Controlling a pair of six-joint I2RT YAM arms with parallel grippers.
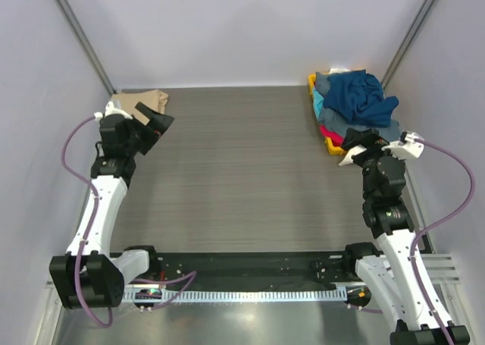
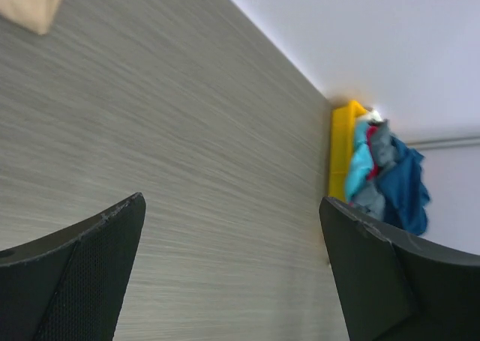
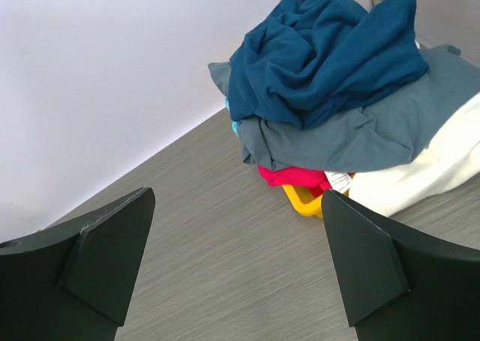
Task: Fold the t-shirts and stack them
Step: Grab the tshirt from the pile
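A tan t-shirt [image 1: 141, 101] lies folded at the table's far left corner; its edge shows in the left wrist view [image 2: 28, 2]. A crumpled pile sits at the far right: a dark blue tee [image 1: 362, 95] on top, over a slate-blue one [image 3: 375, 127], a red one [image 3: 291, 176], a white one [image 3: 431, 169] and a teal one [image 2: 360, 165]. My left gripper [image 1: 155, 125] is open and empty beside the tan shirt [image 2: 231, 206]. My right gripper [image 1: 355, 149] is open and empty just in front of the pile [image 3: 238, 206].
The pile rests in a yellow bin [image 1: 331, 146] against the right wall; its corner shows under the red cloth [image 3: 304, 200]. Grey walls close in the wood-grain table [image 1: 242, 170] on three sides. A black rail runs along the near edge.
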